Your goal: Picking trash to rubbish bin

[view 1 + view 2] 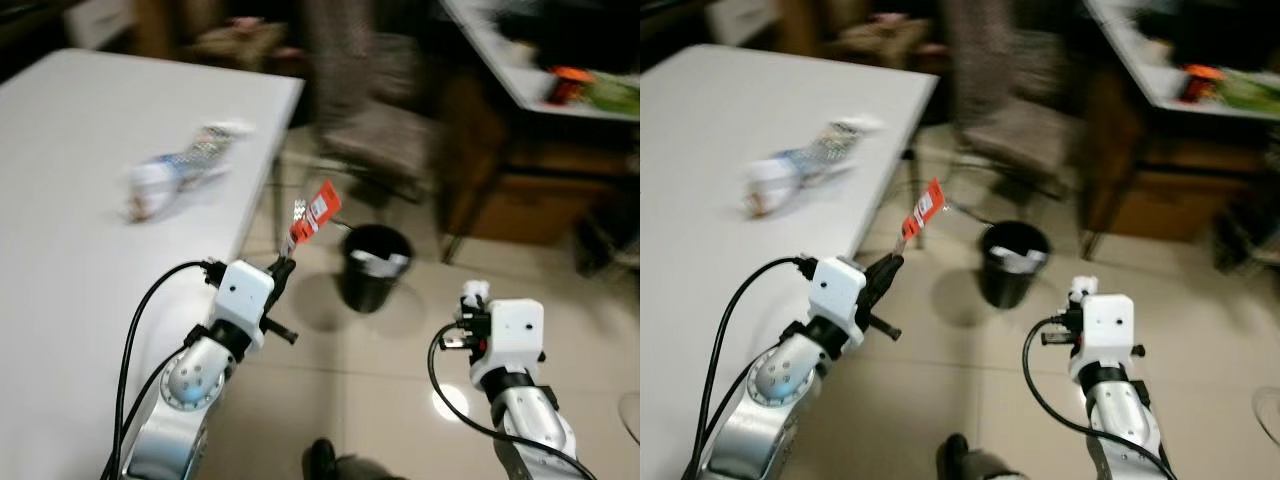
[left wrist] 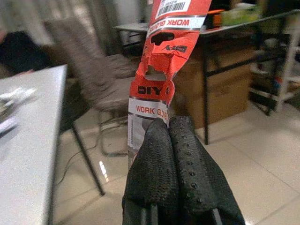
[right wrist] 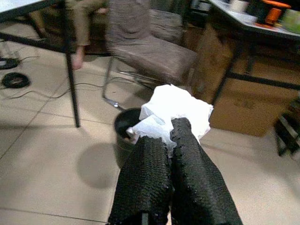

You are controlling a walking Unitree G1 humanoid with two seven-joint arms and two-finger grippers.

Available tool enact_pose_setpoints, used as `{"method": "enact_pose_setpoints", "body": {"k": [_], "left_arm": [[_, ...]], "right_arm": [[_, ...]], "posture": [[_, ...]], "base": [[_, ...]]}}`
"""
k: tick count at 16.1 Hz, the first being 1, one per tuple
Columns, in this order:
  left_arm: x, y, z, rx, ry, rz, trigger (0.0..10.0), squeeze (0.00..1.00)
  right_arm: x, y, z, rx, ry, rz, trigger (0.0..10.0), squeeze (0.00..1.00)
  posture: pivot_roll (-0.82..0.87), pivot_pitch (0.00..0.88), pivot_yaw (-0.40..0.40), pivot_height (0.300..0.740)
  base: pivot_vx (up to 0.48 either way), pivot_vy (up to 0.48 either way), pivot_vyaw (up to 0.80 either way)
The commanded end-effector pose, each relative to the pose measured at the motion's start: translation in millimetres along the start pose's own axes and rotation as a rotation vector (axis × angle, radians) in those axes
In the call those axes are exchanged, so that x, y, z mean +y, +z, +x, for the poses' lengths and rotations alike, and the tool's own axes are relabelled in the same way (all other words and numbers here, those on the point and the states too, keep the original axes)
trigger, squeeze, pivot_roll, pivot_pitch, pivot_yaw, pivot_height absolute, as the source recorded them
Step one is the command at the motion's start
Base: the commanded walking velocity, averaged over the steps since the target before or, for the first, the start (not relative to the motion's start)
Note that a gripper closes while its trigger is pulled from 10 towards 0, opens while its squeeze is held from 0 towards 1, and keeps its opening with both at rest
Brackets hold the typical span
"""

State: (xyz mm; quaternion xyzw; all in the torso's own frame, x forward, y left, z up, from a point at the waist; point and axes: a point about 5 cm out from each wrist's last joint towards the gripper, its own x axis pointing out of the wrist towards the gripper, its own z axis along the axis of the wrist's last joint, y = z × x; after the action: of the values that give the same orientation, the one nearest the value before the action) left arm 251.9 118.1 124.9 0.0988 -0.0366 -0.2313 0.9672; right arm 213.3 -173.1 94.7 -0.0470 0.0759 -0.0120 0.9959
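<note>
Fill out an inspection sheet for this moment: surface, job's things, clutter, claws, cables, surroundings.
Surface: white table at the robot's left, tiled floor ahead.
Job's things: red packaging card in the left claw; white crumpled paper in the right claw; black bin on the floor, already holding some white trash.
Clutter: blurred crumpled wrapper on the table.
Claws: both shut on their items, raised short of the bin.
Cables: black cables loop along both arms; cords lie on the floor.
Surroundings: chair, cardboard box, second table, a person's foot.
</note>
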Motion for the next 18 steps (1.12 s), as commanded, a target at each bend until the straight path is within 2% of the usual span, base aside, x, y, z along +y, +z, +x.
{"method": "enact_pose_setpoints", "body": {"k": [1,6,13,15,18], "left_arm": [[-1.1,0,1.3,-0.002,-0.011,0.003,10.0,0.00],[2.9,0,2.9,0.011,0.004,0.019,10.0,0.00],[4.7,-4,3.0,0.029,0.018,0.013,10.0,0.00],[4.7,-8,1.8,0.047,0.025,0.008,10.0,0.00],[5.9,-21,0.9,0.086,0.053,-0.006,10.0,0.00]], "right_arm": [[0.7,2,1.5,0.003,0.004,-0.007,10.0,0.00],[7.2,-2,3.7,0.044,0.054,0.018,10.0,0.00],[8.2,-8,6.2,0.088,0.075,-0.011,10.0,0.00],[9.6,-13,7.9,0.113,0.069,0.014,10.0,0.00],[12.6,-26,18.3,0.143,0.080,-0.010,10.0,0.00]], "posture": [[-0.05,0.052,-0.027,0.740],[-0.05,0.055,-0.023,0.740],[-0.05,0.057,-0.024,0.740],[-0.05,0.055,-0.023,0.740],[-0.05,0.051,-0.021,0.740]], "base": [[0.289,0.000,-0.80],[0.314,0.000,-0.75],[0.333,0.000,0.00],[0.337,0.000,0.00],[0.337,0.000,-0.63]]}}
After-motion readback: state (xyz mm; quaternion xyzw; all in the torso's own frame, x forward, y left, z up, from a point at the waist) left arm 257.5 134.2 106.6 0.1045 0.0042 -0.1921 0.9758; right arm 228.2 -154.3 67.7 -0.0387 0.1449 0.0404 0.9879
